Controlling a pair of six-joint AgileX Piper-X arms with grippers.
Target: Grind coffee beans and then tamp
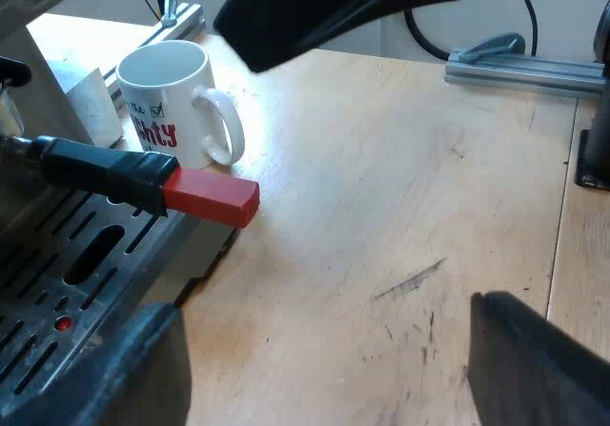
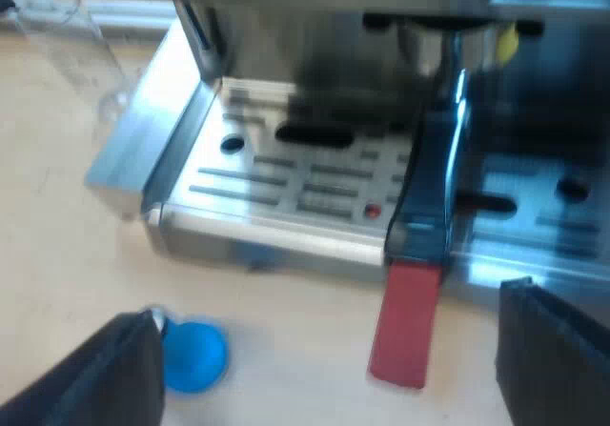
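Where the left gripper (image 1: 329, 374) hangs: over the bare wooden table (image 1: 400, 207), just off the drip tray (image 1: 57, 283) of the espresso machine (image 2: 315, 54).
Left gripper state: fingers spread wide, with nothing between them.
Right gripper (image 2: 324, 383): raised well above the table, facing the machine's front. Its fingers are spread wide, with nothing between them.
Tamper (image 2: 195, 355): blue, resting on the table below and beyond one finger of the right gripper. Whether the two touch cannot be told.
Holder handle (image 1: 105, 169): dark, seated at the machine's front and running out across the drip tray. Neither gripper holds it.
Red end (image 1: 212, 197): projects past the tray's edge over the table, beyond and below the right gripper's spread fingers.
Drip tray detail: slotted metal, with a small red dot among the slots.
Mug (image 1: 167, 92): white with red lettering, upright on the table beside the machine. Its handle faces the red end, near it but apart.
Measuring glass (image 2: 86, 54): clear and blurred, standing on the table near a corner of the tray.
Rail (image 1: 524, 64): metal, farthest off, lying along the table's edge.
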